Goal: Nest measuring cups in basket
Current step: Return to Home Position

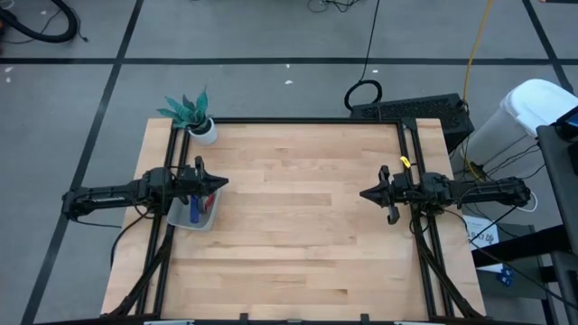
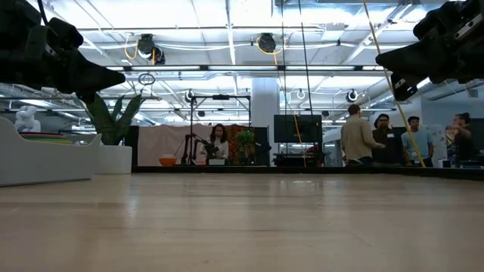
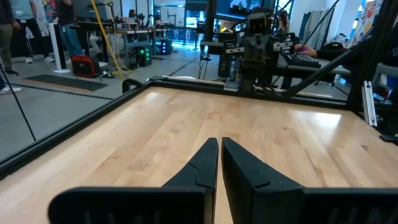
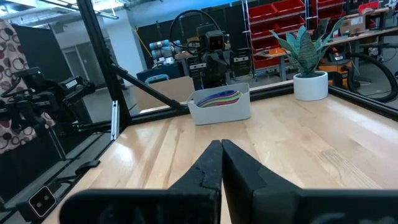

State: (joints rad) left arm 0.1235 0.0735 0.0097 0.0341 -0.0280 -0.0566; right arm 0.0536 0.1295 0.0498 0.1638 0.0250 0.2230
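The pale grey-blue basket sits near the table's left edge, under my left arm; in the right wrist view the basket holds the measuring cups, a layered stack of coloured bowls and handles. A blue cup handle shows in the high view. My left gripper hovers shut above the basket, pointing right; its fingers meet in the left wrist view. My right gripper hovers shut above the table's right side, pointing left.
A small white plant pot with a spiky green plant stands at the table's far left corner. The wooden table top lies bare between the two grippers. A black frame rims the table. People stand in the room beyond the far edge.
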